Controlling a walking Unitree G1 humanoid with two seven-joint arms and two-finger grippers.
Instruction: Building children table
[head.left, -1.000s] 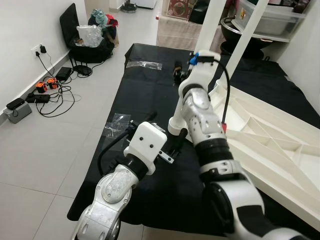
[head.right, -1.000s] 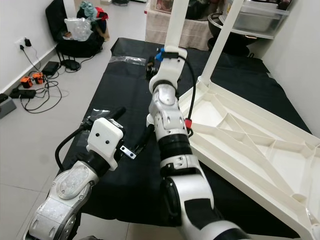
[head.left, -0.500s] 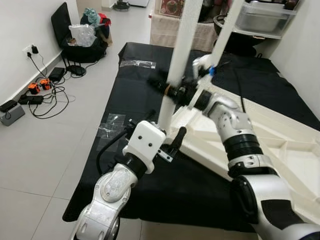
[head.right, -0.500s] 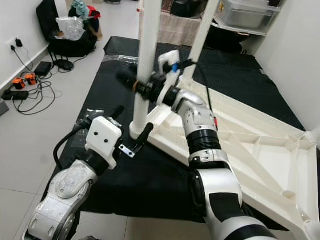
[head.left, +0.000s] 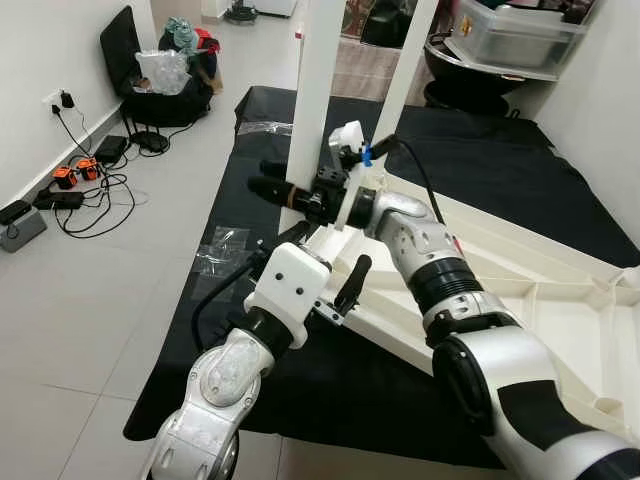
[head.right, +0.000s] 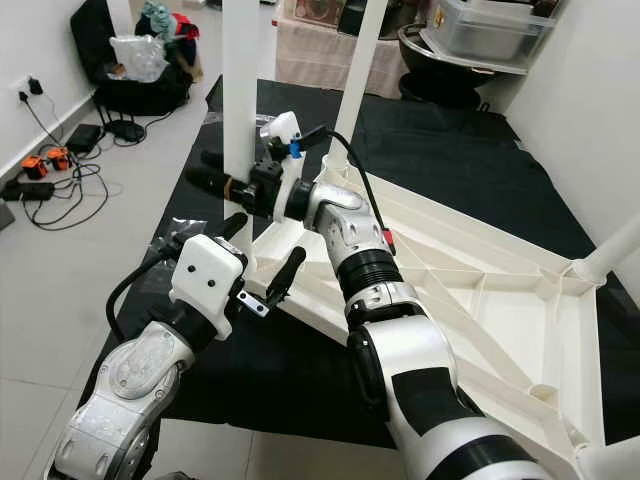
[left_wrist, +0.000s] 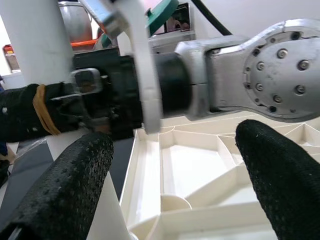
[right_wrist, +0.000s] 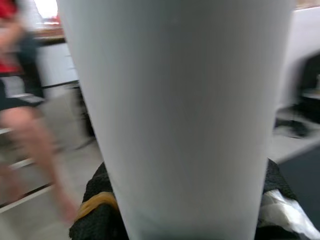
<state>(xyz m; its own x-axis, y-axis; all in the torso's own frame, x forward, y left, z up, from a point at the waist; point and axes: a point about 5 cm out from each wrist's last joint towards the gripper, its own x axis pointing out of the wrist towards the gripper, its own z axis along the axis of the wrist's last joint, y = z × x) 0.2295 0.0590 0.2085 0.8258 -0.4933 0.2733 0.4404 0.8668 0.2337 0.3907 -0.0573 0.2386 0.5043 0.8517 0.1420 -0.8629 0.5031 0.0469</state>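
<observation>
White children's table (head.right: 500, 300) lies upside down on a black mat (head.left: 480, 150), taking up the centre and right of the head camera frames, its ribbed underside facing up. Two white legs rise from its left corners: one thick leg (head.left: 315, 90) stands at upper centre of the left eye view, and a second leg (head.left: 405, 60) leans just right of it, toward the top edge. Another leg (head.right: 615, 255) shows at the right edge of the right eye view.

Reaching in from the lower right, the right gripper (head.left: 290, 192) has its black fingers closed around the thick leg near its lower end. In the right wrist view the leg (right_wrist: 175, 115) fills most of the frame between the dark fingertips (right_wrist: 100, 210); a blurred person (right_wrist: 25, 100) seems to stand at the left of that frame.

Rising from the lower left, the left gripper (head.left: 325, 265) hangs just in front of the table's near corner with its fingers spread wide, holding nothing. In the left wrist view its two black pads (left_wrist: 75, 185) frame the table's ribbed corner (left_wrist: 190, 170) and the right arm's wrist (left_wrist: 260, 70).

At upper left of the head frames, cables and chargers (head.left: 90, 175) lie on the tiled floor (head.left: 90, 300) beside a black bag (head.left: 175, 85). A clear plastic packet (head.left: 228, 245) lies on the mat's left edge.
</observation>
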